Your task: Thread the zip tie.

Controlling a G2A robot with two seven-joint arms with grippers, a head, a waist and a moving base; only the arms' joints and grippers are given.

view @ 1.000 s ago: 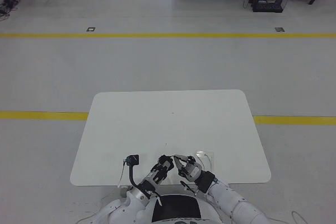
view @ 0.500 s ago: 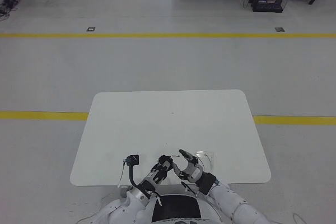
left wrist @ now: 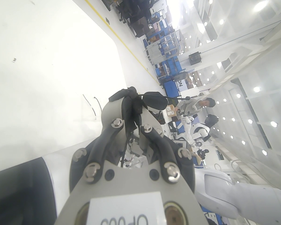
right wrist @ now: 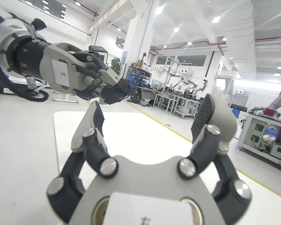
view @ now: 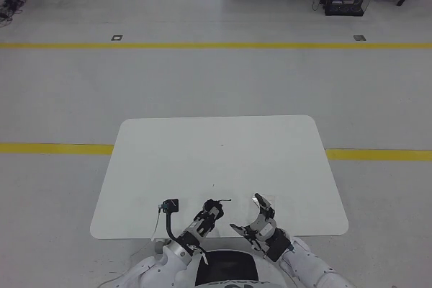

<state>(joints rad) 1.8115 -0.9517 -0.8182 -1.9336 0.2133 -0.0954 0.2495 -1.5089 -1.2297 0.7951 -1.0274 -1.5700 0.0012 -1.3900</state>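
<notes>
My left gripper [view: 213,210] is over the near edge of the white table [view: 216,151], shut on a thin black zip tie [view: 225,201]. The tie sticks out sideways from the fingertips toward my right gripper [view: 261,204]. In the left wrist view, the left gripper [left wrist: 138,97] pinches the zip tie [left wrist: 178,97], whose free end has a small knob. The right gripper [right wrist: 152,115] stands open with nothing between its ribbed pads [right wrist: 98,118]. It is a short way to the right of the left gripper [right wrist: 114,92].
The table [right wrist: 131,129] stretches bare ahead of both grippers. Its near edge lies just under them. A small black device on a stalk [view: 170,207] stands left of the left arm. Yellow floor lines [view: 50,148] run past the table.
The right gripper was close against the left one. It has drawn away to the right and now stands open. The left gripper has kept still with the zip tie.
</notes>
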